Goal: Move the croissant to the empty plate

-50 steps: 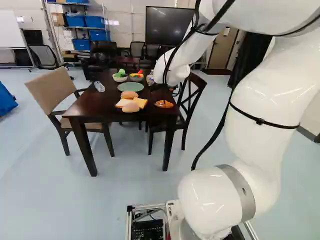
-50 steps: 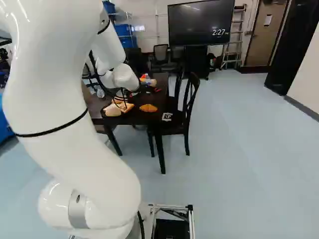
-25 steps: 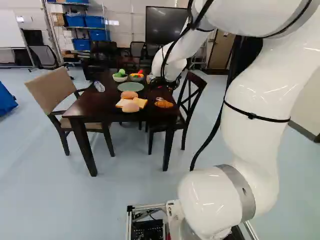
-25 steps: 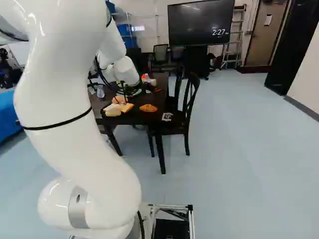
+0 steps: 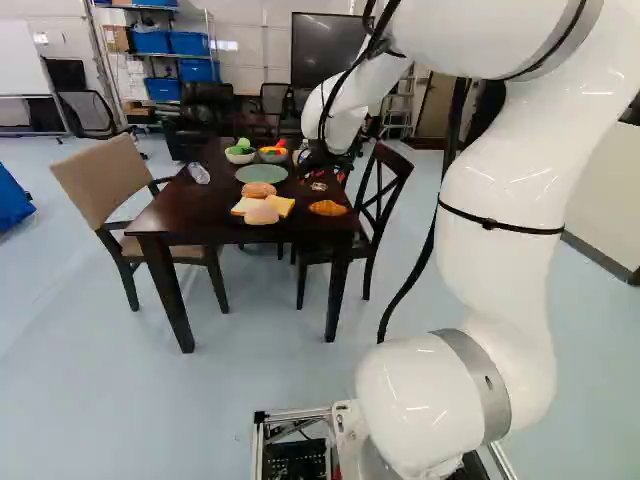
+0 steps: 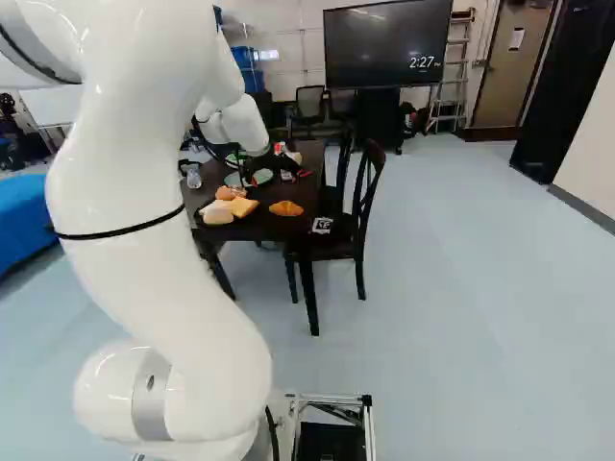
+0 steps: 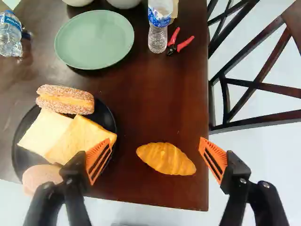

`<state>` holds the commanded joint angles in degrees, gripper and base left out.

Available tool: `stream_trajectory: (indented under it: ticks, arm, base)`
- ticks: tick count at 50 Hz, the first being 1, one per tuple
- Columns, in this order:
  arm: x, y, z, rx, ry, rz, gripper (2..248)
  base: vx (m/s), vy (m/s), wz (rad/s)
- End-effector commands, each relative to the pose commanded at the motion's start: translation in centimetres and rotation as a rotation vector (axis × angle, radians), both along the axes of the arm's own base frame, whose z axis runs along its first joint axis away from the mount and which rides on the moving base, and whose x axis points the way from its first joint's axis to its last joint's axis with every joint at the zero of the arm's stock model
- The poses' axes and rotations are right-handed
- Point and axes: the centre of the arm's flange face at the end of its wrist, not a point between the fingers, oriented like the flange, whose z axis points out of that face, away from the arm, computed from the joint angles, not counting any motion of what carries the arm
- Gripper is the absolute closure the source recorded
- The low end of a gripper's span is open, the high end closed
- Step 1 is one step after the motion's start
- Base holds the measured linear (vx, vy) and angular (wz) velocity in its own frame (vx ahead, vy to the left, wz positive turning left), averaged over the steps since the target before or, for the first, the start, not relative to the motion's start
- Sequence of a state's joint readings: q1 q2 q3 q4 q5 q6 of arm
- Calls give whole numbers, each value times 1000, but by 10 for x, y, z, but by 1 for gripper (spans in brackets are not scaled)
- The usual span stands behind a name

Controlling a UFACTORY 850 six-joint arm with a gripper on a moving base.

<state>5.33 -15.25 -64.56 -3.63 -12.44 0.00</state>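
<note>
At the middle of the left base view my gripper hangs over the table's far right part. In the wrist view the gripper stands wide open, nothing held. The croissant lies on bare table, seen between the two orange pads and below them, near the table's corner; it also shows in the right base view, the croissant lying apart from the gripper. The empty green plate lies farther in on the table, past the bread.
A black plate with bread slices, a long bun and a round bun stands beside the croissant. Two water bottles, red-handled pliers and two bowls are on the table. Chairs flank it.
The arm has swung slightly left in the left base view, its upper links shifting, with the gripper turned a little but still over the far right of the table. The base and the croissant have stayed put.
</note>
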Motion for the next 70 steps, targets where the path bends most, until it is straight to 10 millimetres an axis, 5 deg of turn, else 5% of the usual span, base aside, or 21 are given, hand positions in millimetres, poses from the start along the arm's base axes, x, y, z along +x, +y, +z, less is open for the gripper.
stream_trajectory:
  ticks: [37, 70]
  arm:
    - [44, 0, -6, -33, 234, -18, 3]
    - [43, 0, -7, -124, 243, 137, 3]
  base:
    - [0, 0, 0]
    - [0, 0, 0]
